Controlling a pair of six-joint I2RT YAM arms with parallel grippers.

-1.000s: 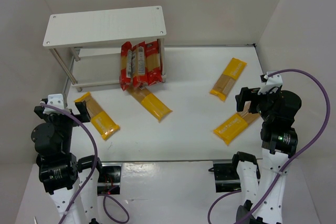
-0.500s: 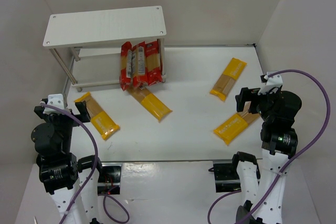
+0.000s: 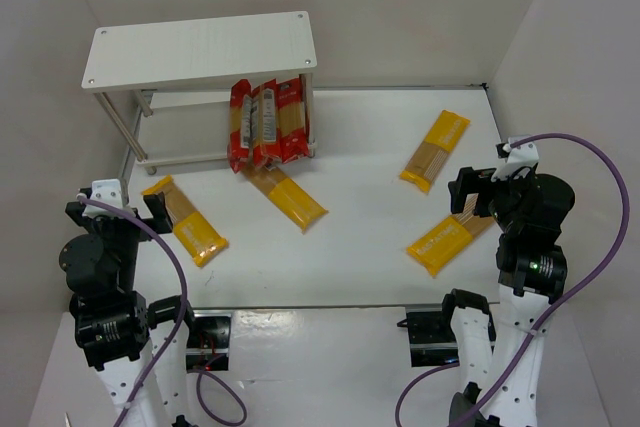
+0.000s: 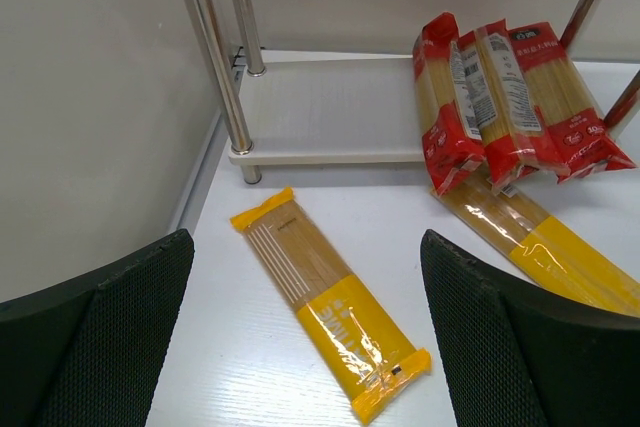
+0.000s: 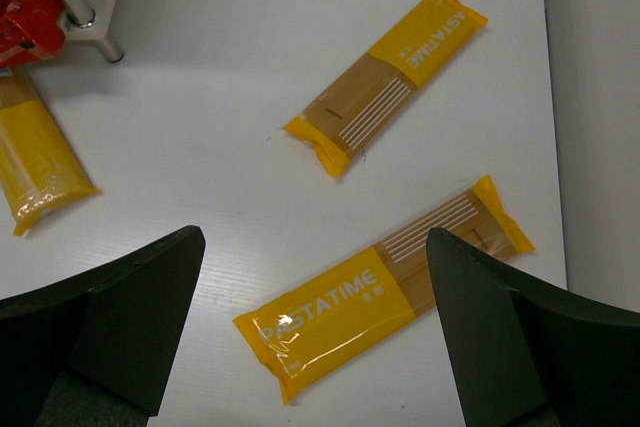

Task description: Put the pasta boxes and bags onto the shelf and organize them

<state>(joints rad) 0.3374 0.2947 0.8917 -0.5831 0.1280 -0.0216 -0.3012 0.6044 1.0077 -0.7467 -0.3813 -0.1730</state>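
**A:** About the left gripper: spread wide, gripping nothing, held high over a yellow pack that lies flat just in front of the shelf's front leg. Not yet lined up for a pinch across the narrow width.

**B:** The same for the right gripper?

**A:** Yes, also fully apart and empty, above the nearer right pack. Beyond it, well apart, the farther right pack.

**B:** And on the shelf itself?

**A:** Only the red packs, three as far as can be told, propped slanted at the right end of the lower board. Lower ends sticking out past the front edge and touching a fourth yellow pack on the table. Nothing on the top board. Judged as early in the task, with no yellow pack put away yet.

**B:** Room for moving?

**A:** Much free lower board to the left of the red ones, but reachable only between the thin legs and under the top board. Better, probably, to slide a pack in flat and lengthwise. On the right, to mind the side wall close to the nearer right pack.
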